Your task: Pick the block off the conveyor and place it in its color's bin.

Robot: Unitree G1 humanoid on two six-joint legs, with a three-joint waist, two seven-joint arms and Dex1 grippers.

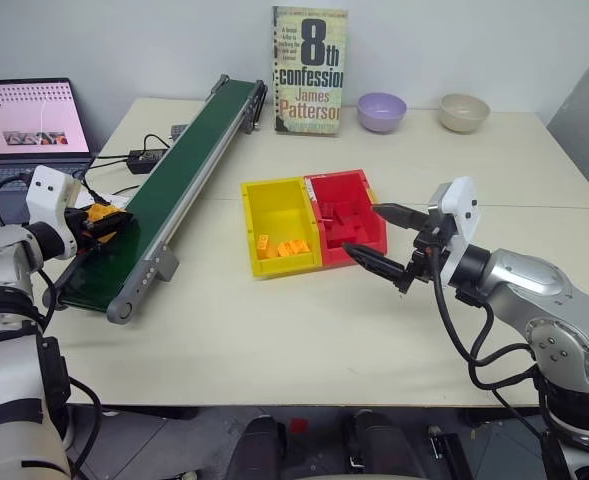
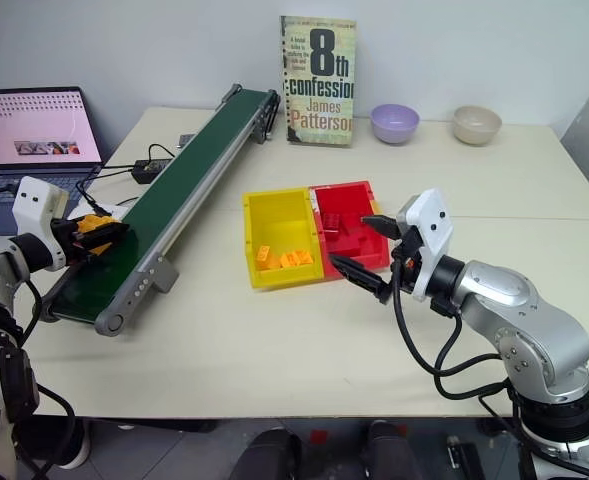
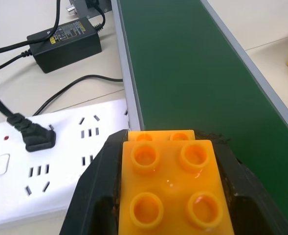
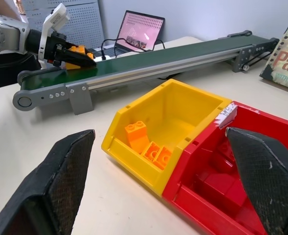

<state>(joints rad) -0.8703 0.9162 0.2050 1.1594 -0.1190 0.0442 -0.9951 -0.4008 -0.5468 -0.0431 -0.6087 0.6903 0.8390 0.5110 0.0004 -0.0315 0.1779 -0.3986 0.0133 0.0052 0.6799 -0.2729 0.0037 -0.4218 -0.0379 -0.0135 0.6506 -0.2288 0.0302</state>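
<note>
Orange plastic, the block [image 1: 99, 212] sits clamped in the left gripper [image 1: 104, 222] over the belt's [image 1: 179, 190] near left end. Left wrist: fingers [image 3: 97, 191] grip its smooth sides; it looks light, stiff, slippery. Right wrist: right gripper [image 4: 166, 188] wide, empty, near the yellow bin [image 4: 183, 100].

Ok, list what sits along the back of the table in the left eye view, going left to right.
laptop → conveyor far end → book → purple bowl → beige bowl
</note>
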